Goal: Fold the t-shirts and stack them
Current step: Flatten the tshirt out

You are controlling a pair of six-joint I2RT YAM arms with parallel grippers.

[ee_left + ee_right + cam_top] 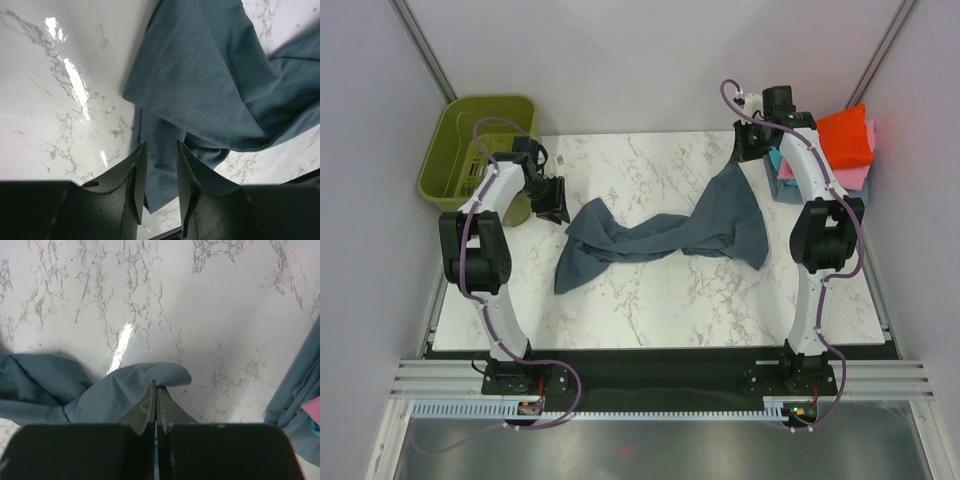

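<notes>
Now | step: spreading slate blue-grey cloth t-shirt (660, 238), pre-fold | L gripper (160, 150) part-open, empty | R gripper (156, 387) pinched shut on its edge | next prob: L grabs free end, pulls flat

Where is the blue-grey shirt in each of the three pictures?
Top view: the blue-grey shirt lies twisted across the middle.
Left wrist view: the shirt fills the upper right.
Right wrist view: the shirt sits lower left, pinched by the jaws.
Shared landmark: the white marble table.
</notes>
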